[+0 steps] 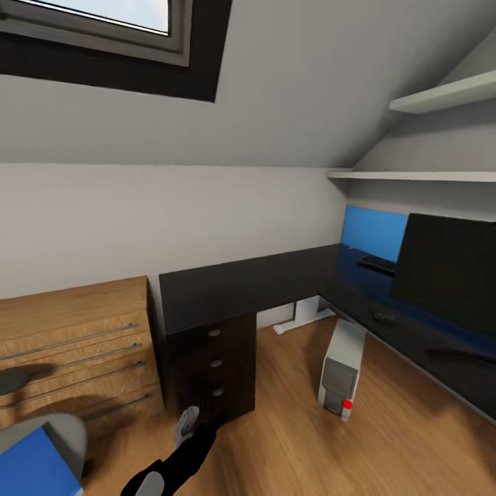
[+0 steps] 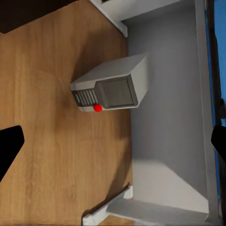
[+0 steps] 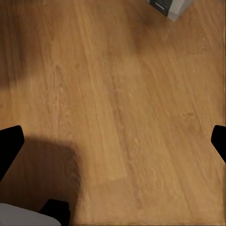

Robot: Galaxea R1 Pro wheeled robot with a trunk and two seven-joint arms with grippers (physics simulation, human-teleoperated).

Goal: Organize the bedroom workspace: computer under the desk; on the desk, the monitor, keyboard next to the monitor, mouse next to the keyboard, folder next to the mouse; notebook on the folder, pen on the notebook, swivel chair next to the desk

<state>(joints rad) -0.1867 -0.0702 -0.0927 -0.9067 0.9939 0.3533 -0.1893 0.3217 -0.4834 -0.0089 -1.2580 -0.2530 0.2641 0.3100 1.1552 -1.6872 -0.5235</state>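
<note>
Two white shelves (image 1: 441, 96) ran along the sloped grey wall above the desk (image 1: 234, 286), and a skylight (image 1: 103, 21) sat high at the left. A wooden chest of drawers (image 1: 76, 344) with long metal handles stood against the wall beside the desk's dark drawer unit (image 1: 213, 368), which carried three round knobs. The desk top was black and L-shaped, with a bright blue back panel (image 1: 375, 231) at its far end. On it stood the monitor (image 1: 448, 269), a large flat black screen, with the keyboard (image 1: 377, 263) behind it near the panel and the small dark mouse (image 1: 384, 317) lying in front. The computer (image 1: 341, 368), a pale upright tower with a dark front and a red dot low down, stood on the wood floor (image 1: 386, 441) under the desk, near a white leg (image 1: 303, 317). The blue folder (image 1: 31, 468) lay on the grey seat of the swivel chair (image 1: 62, 430) at the lower left corner. The left gripper (image 2: 113, 141) hung with its dark fingertips (image 2: 9, 146) spread wide apart, empty, facing the computer (image 2: 113, 87) some way off. The right gripper (image 3: 113, 141) was likewise spread and empty over bare planks, with the computer's corner (image 3: 172, 7) far ahead.
</note>
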